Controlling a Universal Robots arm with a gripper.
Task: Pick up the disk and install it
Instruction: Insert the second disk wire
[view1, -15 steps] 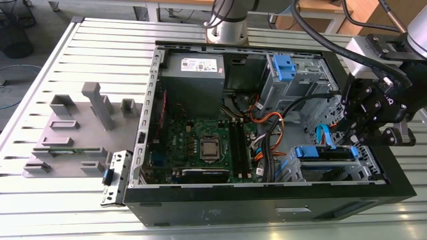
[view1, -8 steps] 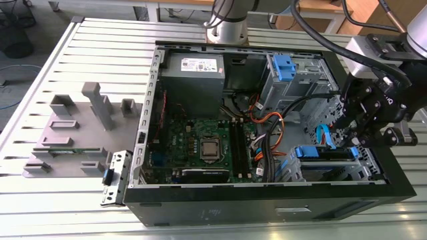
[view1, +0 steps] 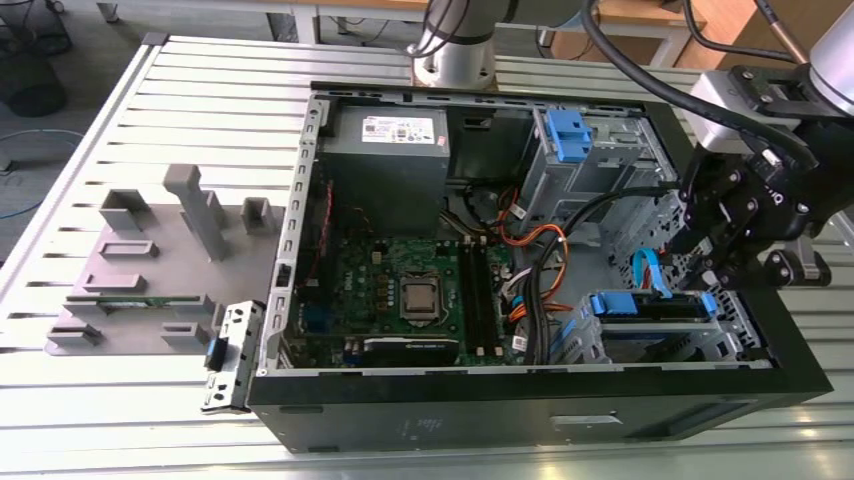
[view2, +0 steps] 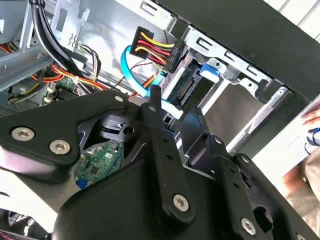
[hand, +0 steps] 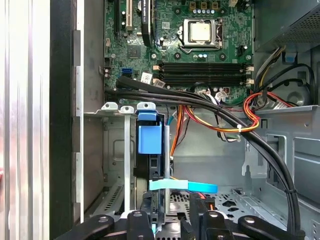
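Observation:
The disk (view1: 647, 305) stands on edge in the lower metal drive cage at the front of the open computer case, on the exterior view's right, its blue rail on top. My gripper (view1: 707, 272) is above and beside that cage. In the second wrist view the gripper (view2: 172, 112) is part open near the disk (view2: 182, 87). The disk's connector end points past the fingertips towards a power plug with coloured wires (view2: 155, 47). In the first wrist view the gripper (hand: 170, 220) is close to the disk (hand: 150, 139).
Thick black cables (hand: 225, 117) and a light-blue data cable (hand: 182, 186) cross just beside the cage. The motherboard (view1: 414, 290) and grey power-supply box (view1: 387, 150) fill the case's other side. A grey fixture (view1: 147, 260) stands outside it. A person's hand (view2: 312, 117) is nearby.

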